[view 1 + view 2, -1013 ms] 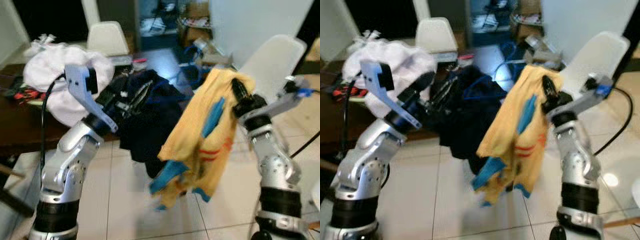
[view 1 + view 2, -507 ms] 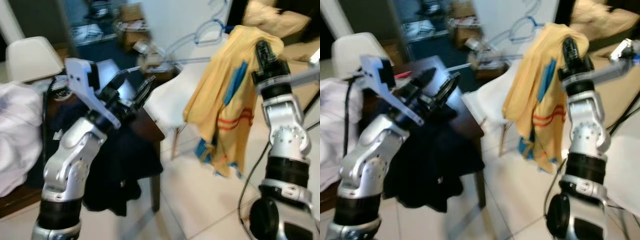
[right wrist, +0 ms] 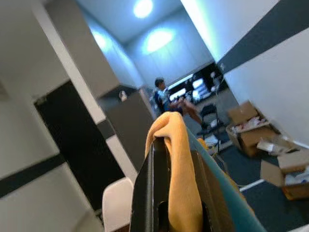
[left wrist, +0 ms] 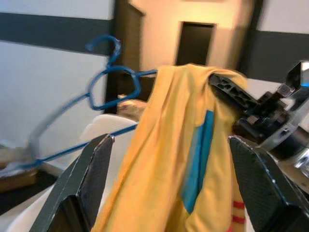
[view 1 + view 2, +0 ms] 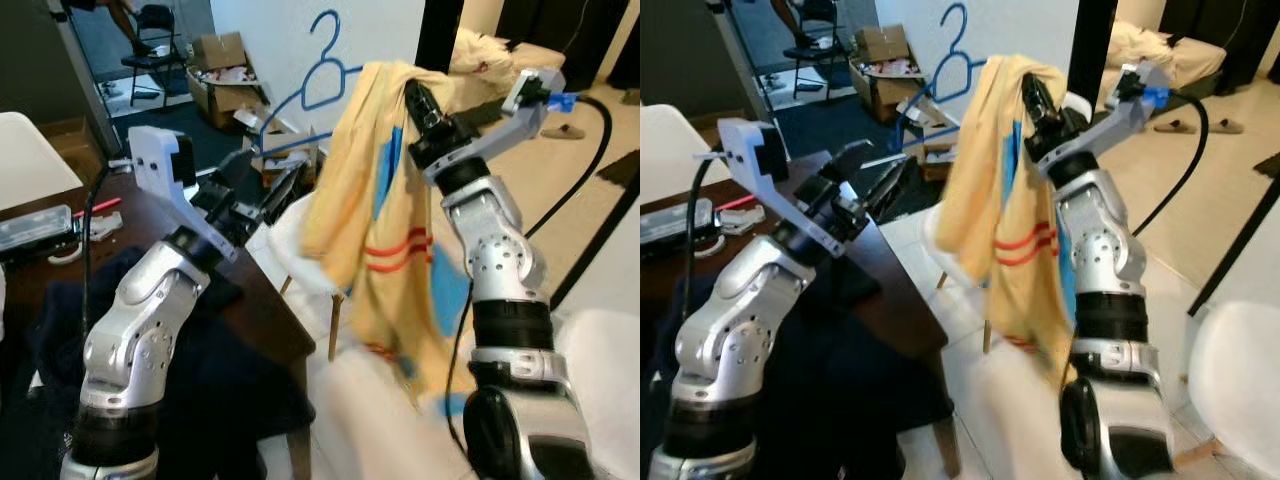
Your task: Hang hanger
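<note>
Hanger [image 5: 310, 85], blue wire, is held up high by my right gripper [image 5: 418, 100], whose jaws are pressed together on the yellow shirt [image 5: 375, 230] draped over it; in the right wrist view I see the fingers [image 3: 149, 193] pinching the yellow fabric between them. The hook points up against the white wall [image 5: 270, 30] on the far side. My left gripper [image 5: 275, 190] hovers to the left of the shirt, jaws spread wide and holding nothing. Below it I have a dark wooden table [image 5: 260, 310] with a dark garment [image 5: 220, 390] hanging off its near edge. A white chair [image 5: 300, 250] stands just behind the shirt. Cardboard boxes [image 5: 225, 50] sit on the floor far left. A person [image 3: 171, 99] sits far off.
</note>
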Motion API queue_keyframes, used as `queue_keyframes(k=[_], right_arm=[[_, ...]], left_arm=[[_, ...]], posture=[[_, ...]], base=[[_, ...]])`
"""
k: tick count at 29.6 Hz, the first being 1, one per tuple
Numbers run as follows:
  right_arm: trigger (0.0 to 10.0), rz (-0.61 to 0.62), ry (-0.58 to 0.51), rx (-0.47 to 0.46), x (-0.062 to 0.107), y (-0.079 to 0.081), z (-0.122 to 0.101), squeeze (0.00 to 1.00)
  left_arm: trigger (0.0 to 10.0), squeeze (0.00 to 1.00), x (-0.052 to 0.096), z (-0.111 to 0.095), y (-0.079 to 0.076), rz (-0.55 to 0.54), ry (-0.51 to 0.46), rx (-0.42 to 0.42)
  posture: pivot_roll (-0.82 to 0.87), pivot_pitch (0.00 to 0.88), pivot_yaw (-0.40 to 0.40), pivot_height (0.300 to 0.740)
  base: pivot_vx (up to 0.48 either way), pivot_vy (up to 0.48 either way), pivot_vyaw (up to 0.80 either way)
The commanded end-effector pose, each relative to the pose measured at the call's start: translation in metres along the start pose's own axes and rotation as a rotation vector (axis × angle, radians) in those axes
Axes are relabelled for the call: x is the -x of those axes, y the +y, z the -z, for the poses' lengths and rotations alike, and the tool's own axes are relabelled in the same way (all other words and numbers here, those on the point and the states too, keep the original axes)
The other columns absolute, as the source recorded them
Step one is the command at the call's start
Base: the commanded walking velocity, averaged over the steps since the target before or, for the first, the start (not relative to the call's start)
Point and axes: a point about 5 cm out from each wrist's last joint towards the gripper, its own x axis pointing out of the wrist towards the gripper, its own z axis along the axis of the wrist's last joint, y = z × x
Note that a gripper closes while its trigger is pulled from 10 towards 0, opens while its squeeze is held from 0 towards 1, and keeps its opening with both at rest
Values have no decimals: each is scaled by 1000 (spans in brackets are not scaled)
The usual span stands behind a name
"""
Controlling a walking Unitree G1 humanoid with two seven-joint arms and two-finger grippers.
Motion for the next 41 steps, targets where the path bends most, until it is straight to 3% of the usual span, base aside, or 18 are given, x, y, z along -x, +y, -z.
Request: queue_keyframes(k=[1,9,12,28,37,38,39,41], right_arm=[[10000,-92,-19,5,-9,21,1,0],[10000,-155,-7,-28,-8,31,8,0],[10000,-185,-6,-36,-5,35,9,0],[10000,-171,3,-53,5,31,14,0],[10000,-245,147,-90,14,46,41,0],[10000,-321,221,-89,22,57,53,0],[10000,-321,221,-89,22,57,53,0],[10000,-455,407,-98,44,76,82,0]], left_arm=[[10000,0,6,-3,7,-37,3,-35],[10000,0,3,-1,11,-116,34,-134],[10000,0,-1,-1,11,-147,68,-243],[10000,0,-5,-6,7,-125,89,-318],[10000,0,-5,-6,6,-129,96,-343],[10000,0,-6,-7,7,-135,95,-350],[10000,0,-6,-7,7,-135,95,-350],[10000,0,-6,-10,10,-147,91,-373]], posture=[[38,41,-19,740],[37,39,-19,740],[37,35,-16,740],[40,25,-7,740],[41,29,-8,740],[41,29,-8,740],[41,29,-8,740],[38,36,-6,740]], base=[[480,0,800],[185,0,800],[0,0,800],[0,0,800],[0,0,800],[0,0,800],[0,0,800],[0,0,794]])
